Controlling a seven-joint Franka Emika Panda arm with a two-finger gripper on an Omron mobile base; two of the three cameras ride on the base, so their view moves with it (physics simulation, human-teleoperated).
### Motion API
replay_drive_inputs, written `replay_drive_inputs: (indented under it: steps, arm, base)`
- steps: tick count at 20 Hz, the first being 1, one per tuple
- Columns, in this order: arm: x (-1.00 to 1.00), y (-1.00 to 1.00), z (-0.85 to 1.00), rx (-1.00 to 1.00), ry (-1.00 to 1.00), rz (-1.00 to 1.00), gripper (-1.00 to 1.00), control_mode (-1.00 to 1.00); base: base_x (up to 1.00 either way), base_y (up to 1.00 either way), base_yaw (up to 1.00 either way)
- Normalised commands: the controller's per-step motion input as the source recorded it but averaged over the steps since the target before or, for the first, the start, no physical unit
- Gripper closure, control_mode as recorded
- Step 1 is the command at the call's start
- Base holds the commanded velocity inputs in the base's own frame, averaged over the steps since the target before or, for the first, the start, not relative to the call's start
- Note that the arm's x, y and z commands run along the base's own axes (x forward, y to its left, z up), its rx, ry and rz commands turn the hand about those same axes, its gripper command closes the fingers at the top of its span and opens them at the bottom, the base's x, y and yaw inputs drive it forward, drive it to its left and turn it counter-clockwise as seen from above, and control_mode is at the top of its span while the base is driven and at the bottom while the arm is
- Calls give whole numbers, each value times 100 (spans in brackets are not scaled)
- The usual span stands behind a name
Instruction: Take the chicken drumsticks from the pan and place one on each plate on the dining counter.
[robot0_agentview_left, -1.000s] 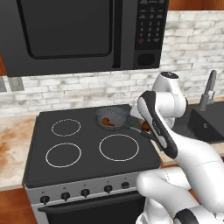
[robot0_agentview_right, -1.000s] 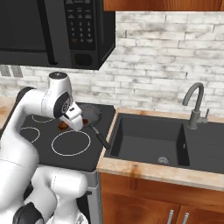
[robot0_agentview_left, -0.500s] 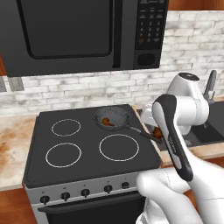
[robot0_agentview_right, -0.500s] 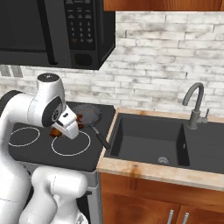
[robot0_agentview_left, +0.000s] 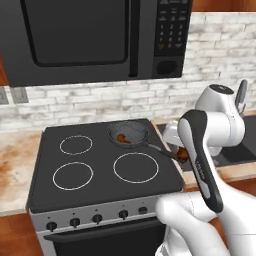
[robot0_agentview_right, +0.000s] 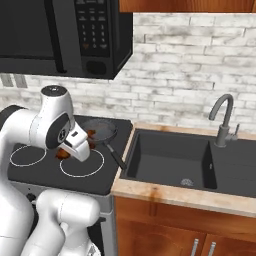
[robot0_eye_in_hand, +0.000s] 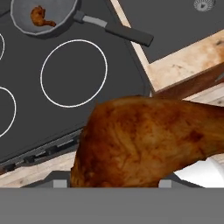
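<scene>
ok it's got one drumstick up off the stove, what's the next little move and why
Probably carry the glossy reddish-brown chicken drumstick further away from the black stovetop, towards wherever the plates are. It sits clamped in the jaws, already clear of the small dark grey frying pan, where a second drumstick waits. No plate is in sight, so the base likely has to drive.

Held drumstick (robot0_eye_in_hand: 148, 144) covers both fingertips in the hand view, its right end cut off by the edge; from the left base view the forearm partly hides the claw.
</scene>
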Motion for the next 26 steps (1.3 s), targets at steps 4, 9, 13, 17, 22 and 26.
replay_drive_inputs:
  steps: [4,9,13,17,22,26]
  arm:
    - [0,0,0,0,0,0,100,100]
    - [0,0,0,0,0,0,100,100]
    - [0,0,0,0,0,0,100,100]
    - [0,0,0,0,0,0,100,100]
    - [0,0,0,0,0,0,100,100]
    - [0,0,0,0,0,0,100,100]
  base:
    - [-59,-2,-2]
    - [-25,-1,-71]
    - [-2,1,-100]
    - [0,4,-100]
    - [0,3,-100]
    - [0,3,-100]
